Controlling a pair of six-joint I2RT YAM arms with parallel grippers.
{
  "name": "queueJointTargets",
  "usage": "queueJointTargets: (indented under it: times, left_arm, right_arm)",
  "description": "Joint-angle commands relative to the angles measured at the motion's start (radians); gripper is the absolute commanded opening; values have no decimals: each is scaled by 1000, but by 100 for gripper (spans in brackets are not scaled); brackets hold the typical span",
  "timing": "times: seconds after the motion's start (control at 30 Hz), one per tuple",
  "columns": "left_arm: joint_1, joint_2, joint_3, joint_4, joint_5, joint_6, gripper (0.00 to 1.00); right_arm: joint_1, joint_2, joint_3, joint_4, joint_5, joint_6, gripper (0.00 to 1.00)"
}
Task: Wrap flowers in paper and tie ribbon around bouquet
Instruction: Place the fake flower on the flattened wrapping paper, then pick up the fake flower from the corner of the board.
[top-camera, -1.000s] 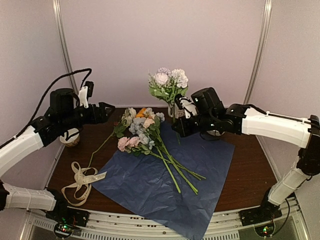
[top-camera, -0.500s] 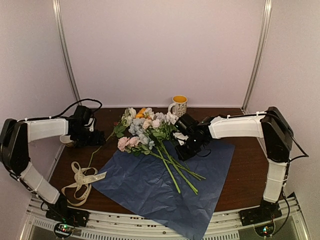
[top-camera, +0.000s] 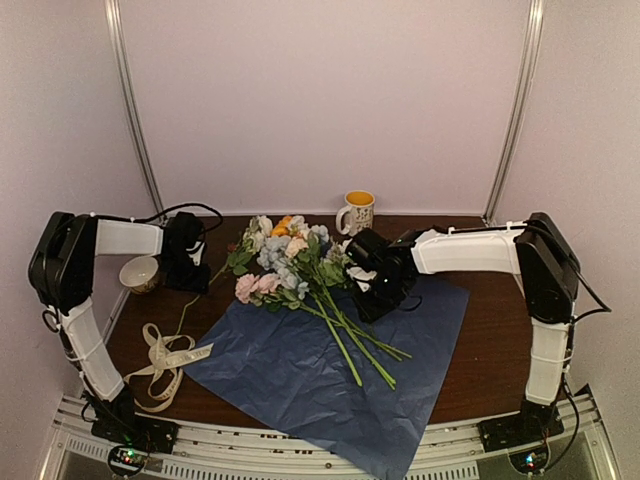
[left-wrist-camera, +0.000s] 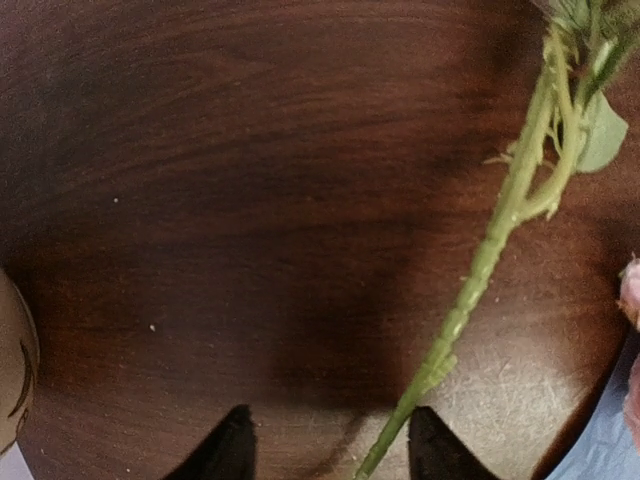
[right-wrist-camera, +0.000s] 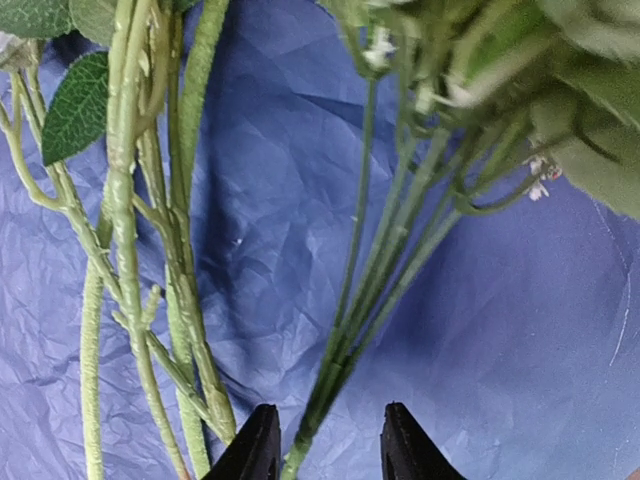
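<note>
The flowers (top-camera: 285, 255) lie loose with their stems across the flat blue paper (top-camera: 300, 370); no wrapped bouquet is in view. My right gripper (top-camera: 362, 283) hangs low over the paper (right-wrist-camera: 500, 330). It (right-wrist-camera: 325, 445) is open, and a thin bunch of stems (right-wrist-camera: 385, 270) runs between its jaws without touching them. Thicker stems (right-wrist-camera: 130, 250) lie to its left. My left gripper (top-camera: 188, 275) is down at the table, open (left-wrist-camera: 332, 445) around one loose green stem (left-wrist-camera: 490, 250) that passes close to its right finger. The ribbon (top-camera: 160, 362) lies looped at the front left.
A white mug with a yellow inside (top-camera: 357, 210) stands at the back, behind the flowers. A small bowl (top-camera: 138, 272) sits at the left edge beside my left arm. Walls close in the table on three sides.
My right arm brought a bunch of flowers down from above the mug to the paper and opened its jaws. My left arm dropped to the table over the loose stem.
</note>
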Motion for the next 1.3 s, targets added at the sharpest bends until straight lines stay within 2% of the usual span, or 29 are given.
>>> queueJointTargets:
  times: [0.0, 0.2, 0.4, 0.6, 0.67, 0.7, 0.77, 0.8, 0.87, 1.03, 1.17, 1.27]
  left_arm:
    - [6, 27, 66, -35, -28, 36, 47]
    - [7, 57, 111, -74, -33, 41, 44]
    - [9, 155, 263, -213, -26, 79, 43]
    - [9, 207, 306, -264, 101, 129, 42]
    - [7, 265, 340, -306, 147, 139, 34]
    - [6, 292, 351, -319, 165, 136, 26]
    - [6, 306, 335, -296, 178, 111, 3]
    - [7, 289, 309, -264, 181, 94, 0]
    - [6, 238, 254, -193, 164, 63, 0]
    - [7, 79, 210, -108, 17, 61, 0]
    - [2, -127, 158, 25, -139, 88, 0]
    - [-33, -355, 76, 173, -264, 161, 0]
  right_arm:
    - [-2, -32, 22, -43, 46, -4, 37]
    - [-2, -119, 10, -67, 76, 9, 37]
    - [-2, -217, -42, -64, 97, 24, 38]
    - [-2, -266, -64, -82, 123, 29, 38]
    - [-3, -275, -71, -80, 120, 36, 38]
    - [-3, -280, -73, -78, 119, 37, 38]
    - [-2, -287, -78, -80, 120, 38, 38]
    - [-2, -291, -78, -83, 121, 36, 38]
    - [-2, -299, -78, -92, 128, 35, 38]
    - [-2, -316, -70, -107, 141, 29, 38]
    - [-2, -330, -54, -106, 149, 36, 38]
    - [1, -352, -47, -95, 151, 36, 39]
